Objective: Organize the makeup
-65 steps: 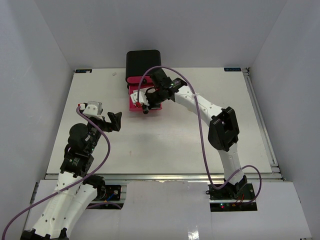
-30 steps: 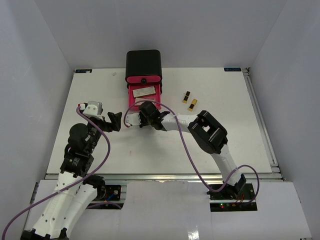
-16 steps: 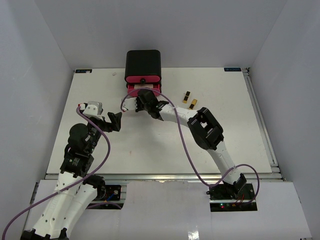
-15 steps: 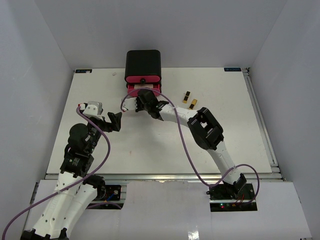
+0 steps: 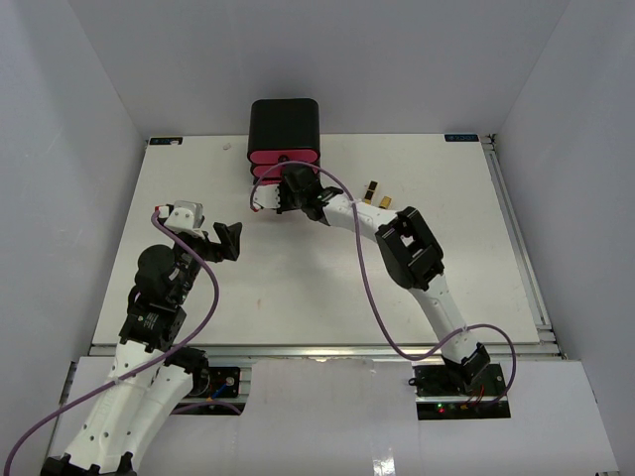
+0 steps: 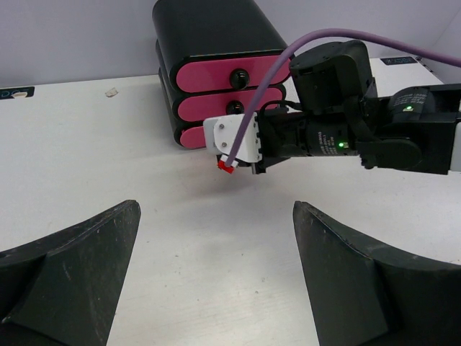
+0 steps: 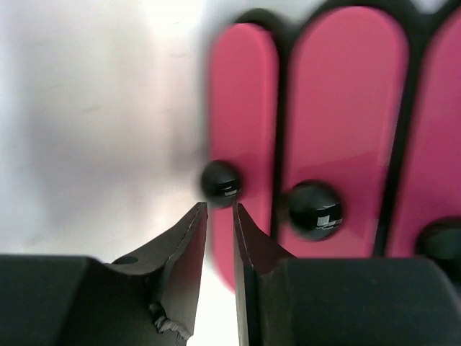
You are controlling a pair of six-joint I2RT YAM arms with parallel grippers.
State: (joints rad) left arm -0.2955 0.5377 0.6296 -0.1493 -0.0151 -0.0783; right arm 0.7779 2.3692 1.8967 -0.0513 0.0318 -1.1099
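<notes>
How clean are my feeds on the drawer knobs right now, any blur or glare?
Right wrist: blurred, pink drawer fronts smeared, table washed out by glare upper left. Left wrist: sharp, knobs crisp. Top external: evenly lit, right arm overlaps the drawers.

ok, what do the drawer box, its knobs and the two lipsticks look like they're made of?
Drawer box: likely plastic, black shell with satin sheen; pink fronts glossy, soft reflections. Knobs: glossy black, sharp highlights; plastic or glass, can't tell. Lipsticks: black with gold sections, too small to tell metal from plated plastic.

Glossy pink drawers (image 7: 338, 108), shiny black knobs (image 7: 220, 182), satin table (image 5: 298, 288)
</notes>
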